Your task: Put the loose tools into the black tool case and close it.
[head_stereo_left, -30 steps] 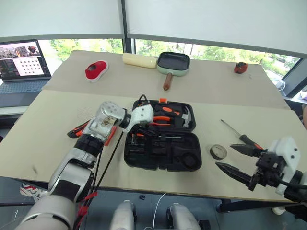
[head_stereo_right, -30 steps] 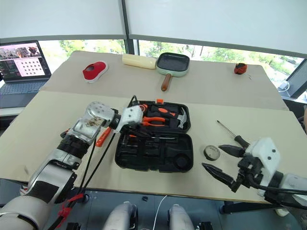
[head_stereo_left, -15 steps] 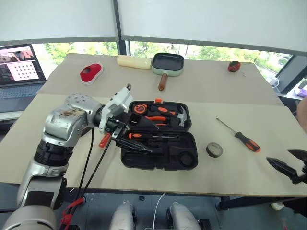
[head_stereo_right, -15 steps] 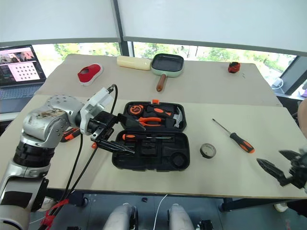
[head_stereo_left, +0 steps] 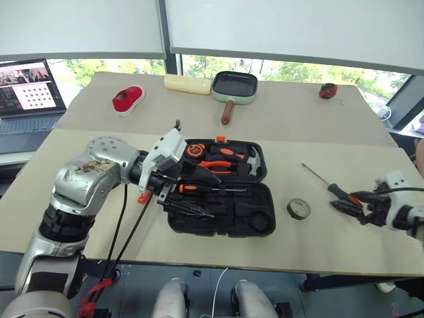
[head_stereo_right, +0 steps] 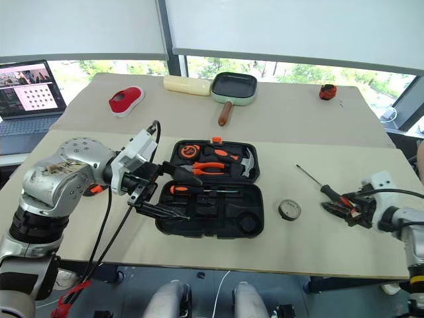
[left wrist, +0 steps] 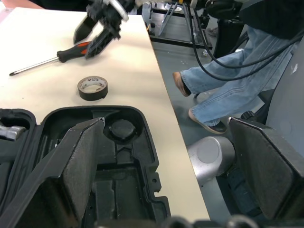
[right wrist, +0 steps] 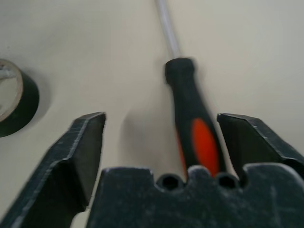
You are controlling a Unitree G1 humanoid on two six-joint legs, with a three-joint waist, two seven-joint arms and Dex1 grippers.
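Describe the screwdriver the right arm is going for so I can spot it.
Start at the open black case mid-table and look to its right, past the tape roll. The screwdriver lies there, its orange-black handle between the right gripper's open jaws. Long bare shaft pointing toward the windows.

Probably a lab: laptop (head_stereo_left: 30, 93), cluttered test table (head_stereo_left: 318, 132), roller blinds (head_stereo_left: 291, 30).

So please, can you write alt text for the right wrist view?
The right tool, open, straddles a screwdriver with an orange-black handle lying on the table. A black tape roll lies beside it.
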